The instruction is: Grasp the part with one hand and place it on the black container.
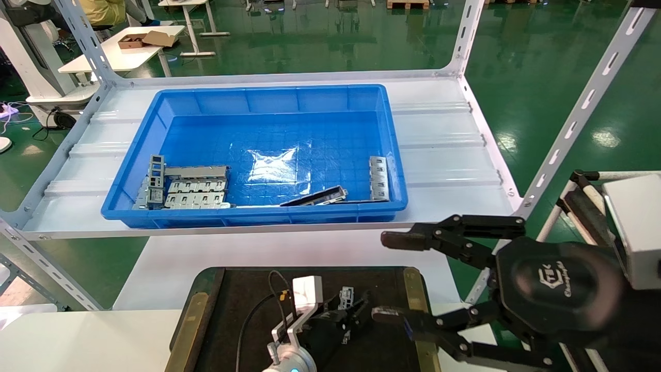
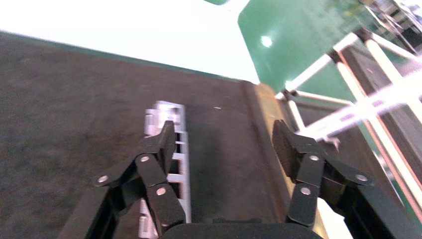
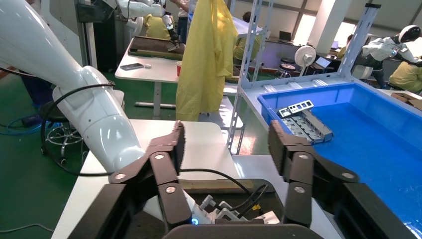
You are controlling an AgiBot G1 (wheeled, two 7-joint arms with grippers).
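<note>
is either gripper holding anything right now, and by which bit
Nothing is held. The left gripper is open over the black container, with the part lying on it beside one finger. The right gripper is open and empty.

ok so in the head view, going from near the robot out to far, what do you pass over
Left end effector open over the part lying on the black container → white table surface → front wall of the blue bin → metal parts in the bin → bare bin floor → green floor.
</note>
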